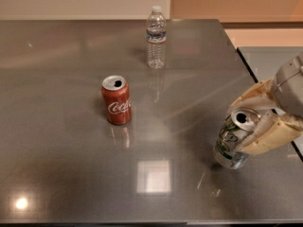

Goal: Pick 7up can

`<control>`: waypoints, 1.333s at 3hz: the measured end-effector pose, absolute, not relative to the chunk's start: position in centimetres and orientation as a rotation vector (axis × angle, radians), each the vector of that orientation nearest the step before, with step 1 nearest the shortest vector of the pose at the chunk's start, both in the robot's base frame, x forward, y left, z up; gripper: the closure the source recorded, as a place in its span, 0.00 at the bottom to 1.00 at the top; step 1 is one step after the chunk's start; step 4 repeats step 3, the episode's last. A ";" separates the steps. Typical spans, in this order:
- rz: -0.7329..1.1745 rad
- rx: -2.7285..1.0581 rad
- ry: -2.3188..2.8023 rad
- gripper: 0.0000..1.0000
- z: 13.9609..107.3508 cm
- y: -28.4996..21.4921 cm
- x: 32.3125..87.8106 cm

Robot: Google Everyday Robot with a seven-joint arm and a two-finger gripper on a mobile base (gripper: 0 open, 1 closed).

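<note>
The 7up can, silver-white with green markings and an open silver top, is at the right side of the grey table. It leans to the right. My gripper comes in from the right edge of the camera view. Its beige fingers are closed around the can's upper part, one behind it and one in front. The can's base is at or just above the table surface; I cannot tell which.
A red Coca-Cola can stands upright at the table's middle left. A clear plastic water bottle stands at the back centre. The table's right edge runs close behind the gripper.
</note>
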State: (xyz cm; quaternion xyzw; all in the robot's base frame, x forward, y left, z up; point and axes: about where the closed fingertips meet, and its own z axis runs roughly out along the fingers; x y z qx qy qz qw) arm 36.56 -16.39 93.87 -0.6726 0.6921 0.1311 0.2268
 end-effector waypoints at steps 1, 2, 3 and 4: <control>0.356 -1.849 1.901 1.00 97.0 -16.6 37.2; 0.346 -1.854 1.877 1.00 100.2 -16.5 38.0; 0.346 -1.854 1.877 1.00 100.2 -16.5 38.0; 0.346 -1.854 1.877 1.00 100.2 -16.5 38.0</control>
